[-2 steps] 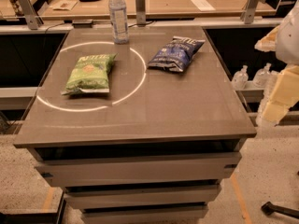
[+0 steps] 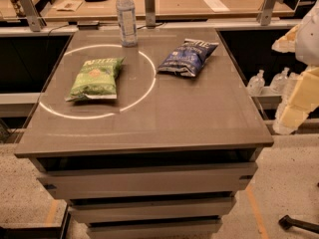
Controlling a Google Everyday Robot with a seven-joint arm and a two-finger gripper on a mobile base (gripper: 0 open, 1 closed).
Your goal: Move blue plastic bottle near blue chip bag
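The blue plastic bottle [image 2: 126, 16], clear and bluish with a white cap, stands upright at the far edge of the grey table [image 2: 199, 118]. The blue chip bag [image 2: 188, 57] lies flat to its right, toward the far right of the table. My gripper [image 2: 291, 108], on the pale yellow arm, hangs off the table's right side, well away from both bottle and bag and holding nothing that I can see.
A green chip bag [image 2: 95, 77] lies on the left, inside a bright ring of light. A metal post [image 2: 149, 6] stands just right of the bottle. Small clear pump bottles [image 2: 256, 82] sit on a low shelf to the right. Another table stands behind.
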